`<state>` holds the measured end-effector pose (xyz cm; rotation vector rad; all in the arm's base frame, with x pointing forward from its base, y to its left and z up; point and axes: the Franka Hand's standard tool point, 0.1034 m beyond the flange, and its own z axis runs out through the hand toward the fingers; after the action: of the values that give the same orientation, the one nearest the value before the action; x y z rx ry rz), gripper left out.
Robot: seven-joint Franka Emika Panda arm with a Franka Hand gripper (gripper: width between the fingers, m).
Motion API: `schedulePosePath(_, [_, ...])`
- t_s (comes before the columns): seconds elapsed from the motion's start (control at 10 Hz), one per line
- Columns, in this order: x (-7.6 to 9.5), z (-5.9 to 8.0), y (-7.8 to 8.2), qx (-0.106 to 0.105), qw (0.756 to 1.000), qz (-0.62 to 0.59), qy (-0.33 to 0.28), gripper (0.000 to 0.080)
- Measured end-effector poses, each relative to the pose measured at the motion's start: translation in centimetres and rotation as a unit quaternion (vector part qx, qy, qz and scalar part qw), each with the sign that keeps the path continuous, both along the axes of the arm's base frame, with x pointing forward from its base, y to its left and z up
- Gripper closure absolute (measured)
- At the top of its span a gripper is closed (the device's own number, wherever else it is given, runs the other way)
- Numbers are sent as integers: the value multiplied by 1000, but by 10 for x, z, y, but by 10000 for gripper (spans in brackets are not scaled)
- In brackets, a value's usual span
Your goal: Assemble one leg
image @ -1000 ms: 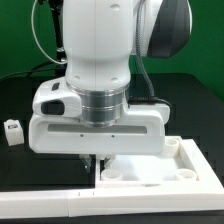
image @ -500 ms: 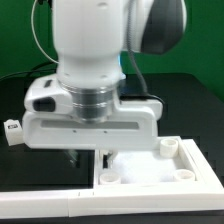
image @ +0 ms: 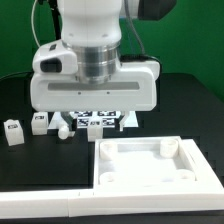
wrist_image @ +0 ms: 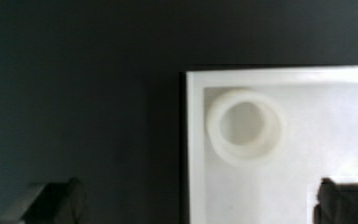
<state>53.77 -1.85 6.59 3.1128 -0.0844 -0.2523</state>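
Gripper (wrist_image: pixel 197 200) fingers wide apart, holding nothing. Leg (image: pixel 12 131) sits on table (image: pixel 190 120), off to exterior view's left of gripper, well apart from tray (image: pixel 150 172) (its long way too small to tell).

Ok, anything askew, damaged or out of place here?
Nothing stands out. The tray lies flat and whole, the small legs sit loose beyond it, and the gripper is open and empty.
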Motion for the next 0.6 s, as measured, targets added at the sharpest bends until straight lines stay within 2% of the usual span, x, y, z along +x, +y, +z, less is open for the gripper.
schedulePosePath(0.2, [-2,-1,0,1,1000,-1,7,150])
schedulePosePath(0.4, [-24,-2,0,21,998,-16,52,150])
schedulePosePath(0.5, [-40,2,5,26,996,-24,87,150])
schedulePosePath(0.6, [-46,8,9,27,993,-25,113,150])
